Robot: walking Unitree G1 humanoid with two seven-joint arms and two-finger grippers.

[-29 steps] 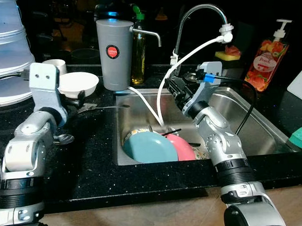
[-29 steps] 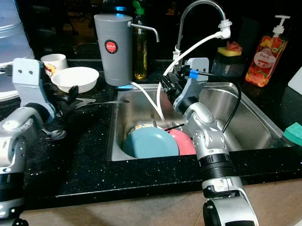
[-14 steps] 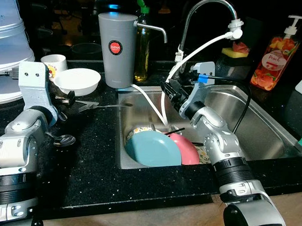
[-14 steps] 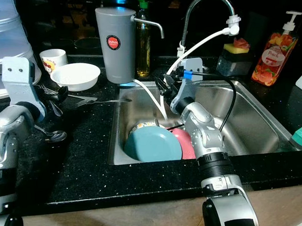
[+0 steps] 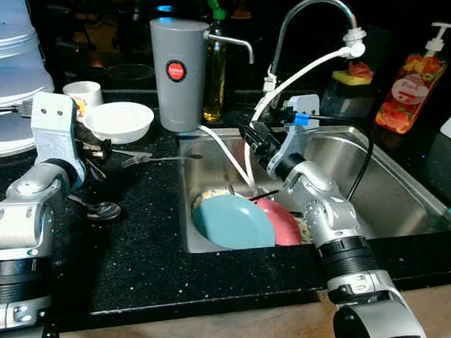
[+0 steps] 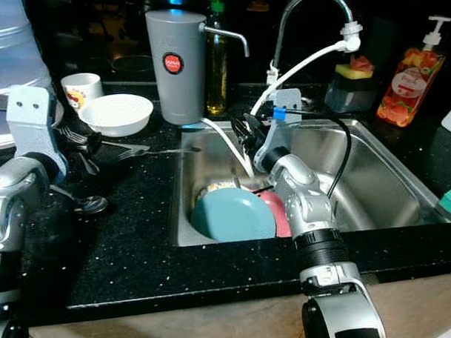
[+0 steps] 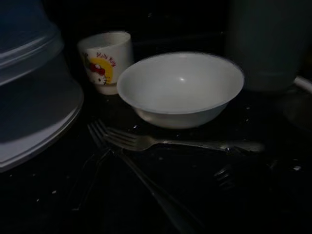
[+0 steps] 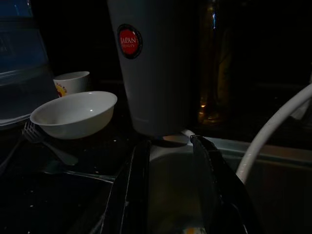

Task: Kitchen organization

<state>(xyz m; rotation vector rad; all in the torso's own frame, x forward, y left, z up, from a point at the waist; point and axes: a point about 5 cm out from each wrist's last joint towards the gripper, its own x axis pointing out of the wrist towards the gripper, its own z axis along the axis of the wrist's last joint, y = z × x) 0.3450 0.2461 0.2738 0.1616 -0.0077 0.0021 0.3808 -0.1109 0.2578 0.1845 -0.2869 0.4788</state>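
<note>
From the head views we record a black counter [image 5: 139, 246] with a steel sink [image 5: 374, 171] set into it. In the sink's left corner a teal plate [image 5: 233, 221] leans over a pink plate [image 5: 283, 222], with a patterned dish just behind them. The right gripper [image 5: 252, 135] hangs over the sink's rear left part, beside the white hose [image 5: 296, 74] that runs down from the tap [image 5: 309, 10]; we cannot judge its fingers from here. On the counter behind the sink's left edge stands a grey canister [image 5: 180, 74] with an oil bottle [image 5: 214, 65] just beside it. Further left along the back sit a white bowl [image 5: 120, 121] and a small cup [image 5: 82, 92]. A fork [image 5: 147, 158] lies on the counter between the bowl and the sink's edge, and a spoon [image 5: 102, 210] lies nearer the front. The left gripper [image 5: 92, 155] is low over the counter beside the bowl; we cannot tell its state. A soap dispenser [image 5: 408, 81] stands at the back right.

From the left wrist view we note the bowl [image 7: 180, 87], the cup [image 7: 106, 61] touching or just beside it, and two forks [image 7: 141, 141] crossing in front of the bowl.

From the right wrist view we find the right gripper's fingers [image 8: 134, 195] parted with a moderate gap, holding nothing, pointed toward the canister [image 8: 151, 63].
</note>
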